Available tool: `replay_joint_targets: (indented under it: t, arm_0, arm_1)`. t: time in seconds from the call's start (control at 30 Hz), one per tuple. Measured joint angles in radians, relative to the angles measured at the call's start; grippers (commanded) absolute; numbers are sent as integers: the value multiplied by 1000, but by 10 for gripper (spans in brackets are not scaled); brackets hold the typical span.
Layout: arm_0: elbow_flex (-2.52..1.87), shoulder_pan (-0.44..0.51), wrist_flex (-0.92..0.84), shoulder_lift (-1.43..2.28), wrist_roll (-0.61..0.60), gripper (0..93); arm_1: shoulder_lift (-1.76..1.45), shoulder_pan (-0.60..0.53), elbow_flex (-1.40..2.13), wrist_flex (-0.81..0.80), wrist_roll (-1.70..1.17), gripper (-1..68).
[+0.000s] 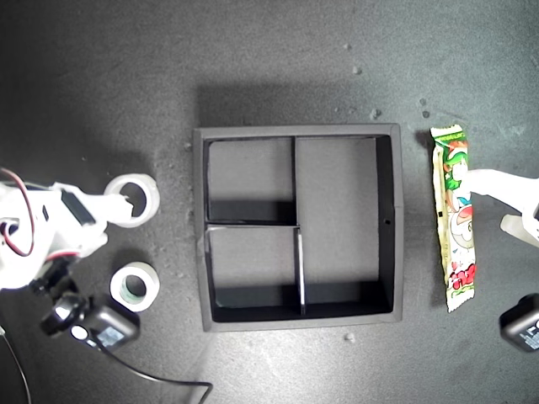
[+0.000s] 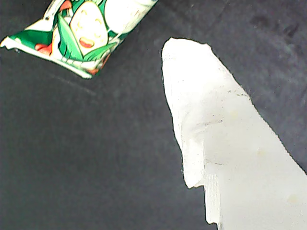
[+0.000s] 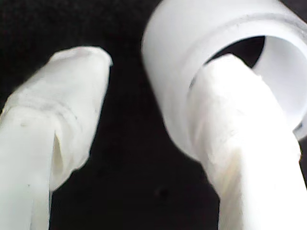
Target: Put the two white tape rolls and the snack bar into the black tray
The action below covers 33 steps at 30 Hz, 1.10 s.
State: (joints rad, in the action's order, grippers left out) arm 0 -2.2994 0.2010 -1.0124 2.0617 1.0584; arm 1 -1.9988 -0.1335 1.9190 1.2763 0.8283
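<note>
The black tray point(image 1: 200, 227) sits mid-table with all three compartments bare. In the exterior view's left, the larger white tape roll point(image 1: 145, 187) point(image 3: 172, 57) lies flat. My second gripper point(image 1: 118, 202) point(image 3: 156, 62) is open astride its wall, with one finger point(image 3: 240, 124) inside the ring and the other finger point(image 3: 57, 110) outside, a gap away. The smaller tape roll point(image 1: 135, 286), with a greenish core, lies nearer the camera. The snack bar point(image 1: 455, 236) point(image 2: 86, 33) lies lengthwise beside the tray on the exterior view's right. My first gripper point(image 1: 488, 202) is open beside it, one fingertip point(image 1: 476, 178) over the wrapper.
Black camera modules point(image 1: 105, 326) point(image 1: 522, 324) hang off both arms near the table's front, and a black cable point(image 1: 160, 380) trails from the one on the exterior view's left. The table is a dark mat point(image 1: 278, 67) with a few specks.
</note>
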Motion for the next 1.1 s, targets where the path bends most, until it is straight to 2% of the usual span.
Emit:
replay_joint_targets:
  t: [0.23,0.4,0.57,0.73,0.9,1.1]
  arm_0:
    - [31,-11,23,-77,-18,119]
    - [37,-58,46,-132,-26,91]
    - [46,-103,80,-215,-28,6]
    - [94,-153,78,-282,-54,1]
    - [202,-181,-40,-285,-87,1]
    - [469,-181,-296,-278,-138,1]
  arm_1:
    - [6,-9,29,-29,5,280]
    - [25,-28,34,-52,5,280]
    - [178,-71,-48,-41,5,285]
    - [364,-78,-153,12,-153,266]
    - [383,-92,-110,-25,-245,262]
    - [390,-71,3,-124,-298,256]
